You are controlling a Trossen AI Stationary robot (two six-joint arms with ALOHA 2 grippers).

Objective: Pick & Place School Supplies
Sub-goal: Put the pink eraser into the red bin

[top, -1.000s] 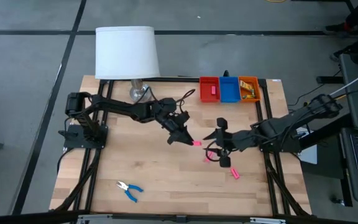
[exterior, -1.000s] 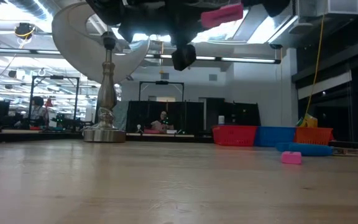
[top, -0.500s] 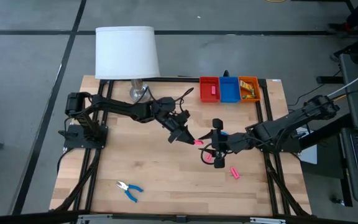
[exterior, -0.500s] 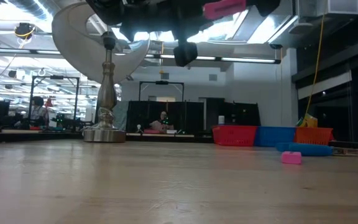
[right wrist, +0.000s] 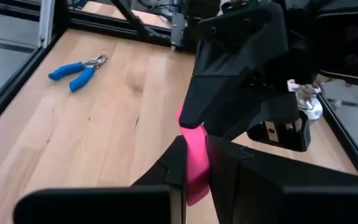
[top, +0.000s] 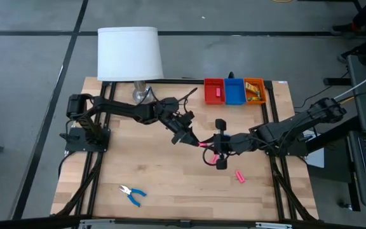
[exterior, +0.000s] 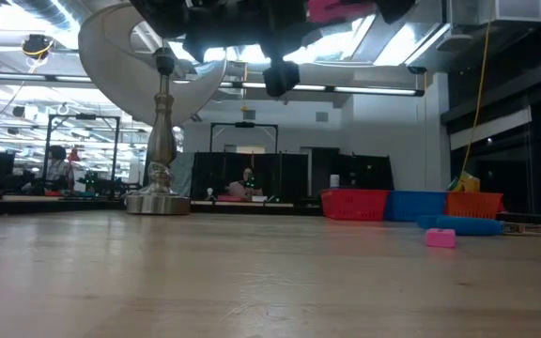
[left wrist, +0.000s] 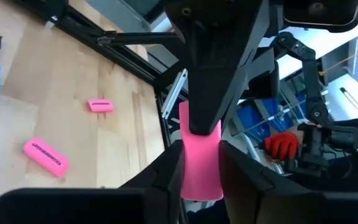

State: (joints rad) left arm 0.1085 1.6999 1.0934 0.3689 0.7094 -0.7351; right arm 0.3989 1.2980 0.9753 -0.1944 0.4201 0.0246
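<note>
One pink eraser (left wrist: 200, 155) is gripped by both left gripper (top: 192, 140) and right gripper (top: 212, 151), mid-tabletop, aloft.

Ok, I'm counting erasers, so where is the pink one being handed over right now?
In the high view the pink eraser is in mid-air over the table's middle, between the left gripper and the right gripper, below the red tray.

Wooden table (top: 138, 172). Resting on it: lamp (top: 130, 54) at the far left corner; red tray (top: 213, 91), blue tray (top: 235, 92), orange tray (top: 255, 91) in a far-edge row; blue-handled pliers (top: 131, 193) near front; pink eraser (top: 239, 176) right of centre.
</note>
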